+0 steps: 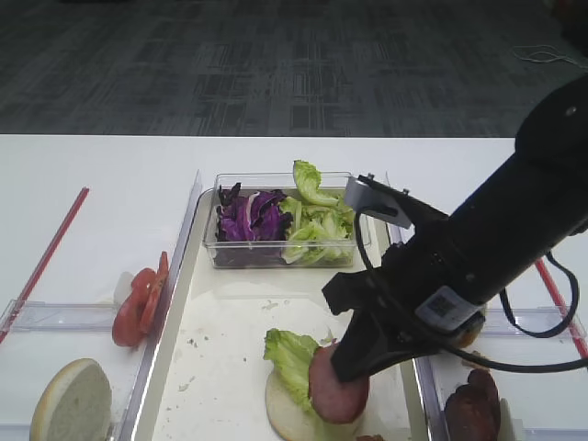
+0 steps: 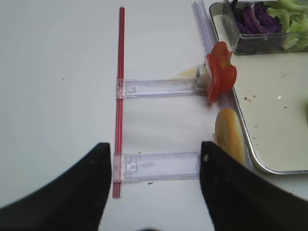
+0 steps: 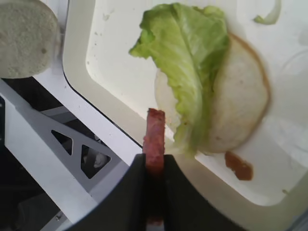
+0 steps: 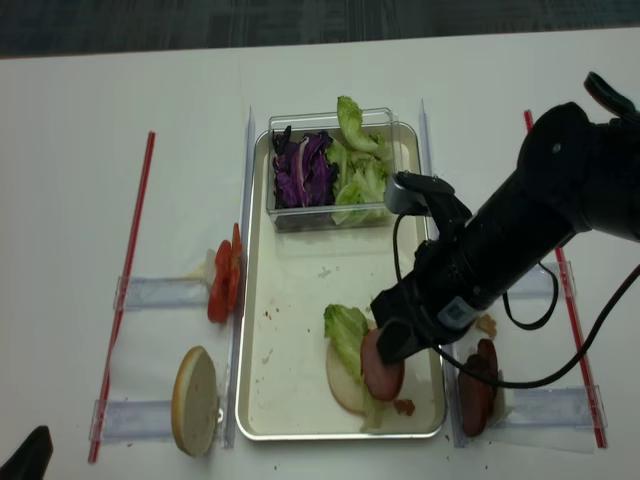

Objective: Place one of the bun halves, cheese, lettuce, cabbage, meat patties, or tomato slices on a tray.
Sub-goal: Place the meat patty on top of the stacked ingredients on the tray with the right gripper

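Left gripper (image 2: 153, 192): jaws spread apart, nothing between them, above the white table (image 2: 57, 96) beside a standing bun half (image 2: 230, 137) and the tomato slices (image 2: 220, 72). Tray (image 4: 290, 330): holds a bun half (image 1: 289, 413) topped with lettuce (image 1: 289, 358). Right gripper (image 3: 155, 168): clamped on a meat patty (image 1: 338, 386), held on edge over that bun. Spare meat patties (image 4: 478, 385) lie right of the tray.
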